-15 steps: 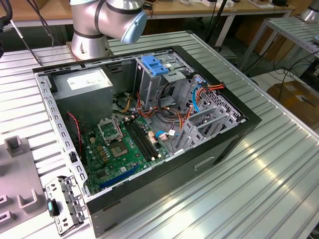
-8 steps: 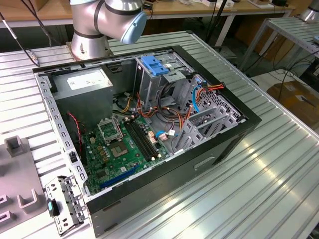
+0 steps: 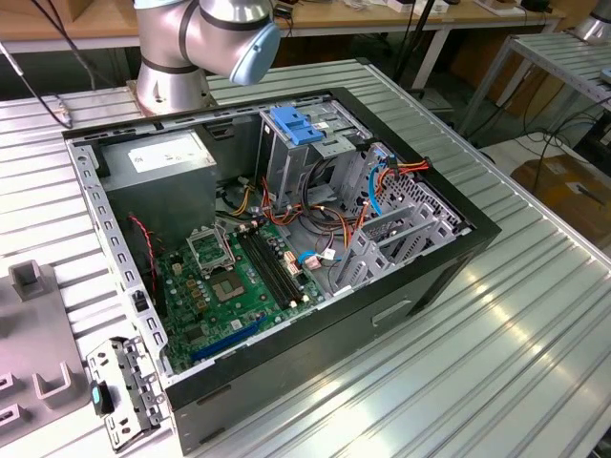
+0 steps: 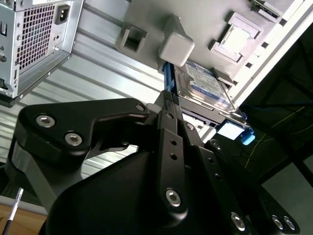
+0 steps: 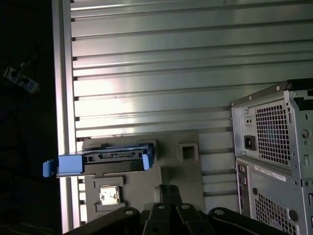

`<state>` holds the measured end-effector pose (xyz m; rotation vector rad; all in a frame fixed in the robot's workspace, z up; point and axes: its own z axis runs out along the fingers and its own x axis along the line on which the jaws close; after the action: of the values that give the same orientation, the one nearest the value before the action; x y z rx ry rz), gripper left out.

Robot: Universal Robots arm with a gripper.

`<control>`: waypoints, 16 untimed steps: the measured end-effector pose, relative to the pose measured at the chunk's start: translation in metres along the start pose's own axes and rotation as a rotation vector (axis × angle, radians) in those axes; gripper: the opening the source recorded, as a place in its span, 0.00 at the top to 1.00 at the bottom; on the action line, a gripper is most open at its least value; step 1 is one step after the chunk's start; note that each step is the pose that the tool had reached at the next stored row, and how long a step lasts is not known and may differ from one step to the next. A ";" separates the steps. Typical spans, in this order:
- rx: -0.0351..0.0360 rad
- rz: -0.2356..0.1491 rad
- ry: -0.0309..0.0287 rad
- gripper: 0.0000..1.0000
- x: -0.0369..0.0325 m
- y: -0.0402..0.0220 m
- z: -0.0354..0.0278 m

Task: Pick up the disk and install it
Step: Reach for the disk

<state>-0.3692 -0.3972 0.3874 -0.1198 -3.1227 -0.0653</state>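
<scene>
End effector (image 4: 167,98) sits just beside the disk (image 4: 203,85), right at the edge of its blue carrier (image 4: 168,73). It's pressed together; can't confirm contact with the carrier.

The disk stands on end in a grey fixture plate (image 4: 146,14), directly ahead of the end effector and offset to 1 side of it. The second wrist view shows the label face, white with a blue band. The first wrist view shows the disk (image 5: 100,164) end-on, connector side toward the camera, with carrier tabs sticking out at both ends.

Same plate, a bit further out from the end effector:
- 1 grey block (image 4: 176,45), just past the carrier edge
- 1 square pocket (image 4: 132,38), near the block
- 1 square chip (image 5: 108,195) in its holder, near the disk

The plate lies on the ribbed aluminium surface (image 5: 171,63).

Further out still is the computer case (image 5: 274,127). Its rear panel shows vent grilles and a power socket, well apart from the disk.

In the exterior view, the arm (image 3: 205,38) rises behind the far side of the case, which is open. Inside are 1 green motherboard (image 3: 229,286), 1 blue latch (image 3: 301,124) on top of the metal cage, and 1 grey power supply box (image 3: 158,157) in the corner nearest the arm.
</scene>
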 end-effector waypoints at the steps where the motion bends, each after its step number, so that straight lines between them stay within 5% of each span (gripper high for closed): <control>1: 0.0000 0.000 0.0001 0.89 0.0018 -0.0001 0.0001; 16: 0.0001 0.000 0.0022 0.89 0.0302 -0.0023 0.0012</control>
<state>-0.3995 -0.3971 0.3866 -0.1197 -3.1206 -0.0652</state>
